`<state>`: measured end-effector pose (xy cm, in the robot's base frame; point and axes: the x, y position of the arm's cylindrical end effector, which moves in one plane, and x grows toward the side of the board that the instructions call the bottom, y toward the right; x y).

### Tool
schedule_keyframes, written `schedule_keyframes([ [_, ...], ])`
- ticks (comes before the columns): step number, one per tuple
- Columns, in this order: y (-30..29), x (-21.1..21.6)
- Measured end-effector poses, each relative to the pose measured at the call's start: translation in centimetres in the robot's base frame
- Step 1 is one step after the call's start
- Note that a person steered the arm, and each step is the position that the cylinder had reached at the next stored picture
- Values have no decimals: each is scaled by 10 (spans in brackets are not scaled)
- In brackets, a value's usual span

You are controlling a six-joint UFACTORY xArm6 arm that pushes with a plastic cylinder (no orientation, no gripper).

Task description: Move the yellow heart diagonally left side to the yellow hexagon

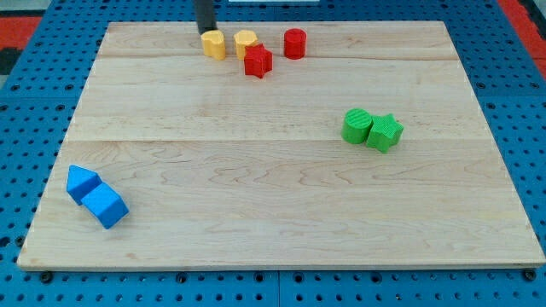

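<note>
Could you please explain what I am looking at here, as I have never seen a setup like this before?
This is one camera picture of a pale wooden board lying on a blue perforated base. The dark rod at the view's top belongs to a robot arm; it has no gripper and holds nothing, it only pushes. My tip sits just above the yellow heart block, apparently touching it. Beside that are the yellow hexagon block, a red star block and a red cylinder. A green cylinder and green star sit right of centre; two blue blocks lie at the bottom left.
</note>
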<state>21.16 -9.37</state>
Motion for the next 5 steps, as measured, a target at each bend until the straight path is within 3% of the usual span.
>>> schedule_keyframes([
  [1, 20, 0],
  [3, -68, 0],
  [5, -69, -3],
])
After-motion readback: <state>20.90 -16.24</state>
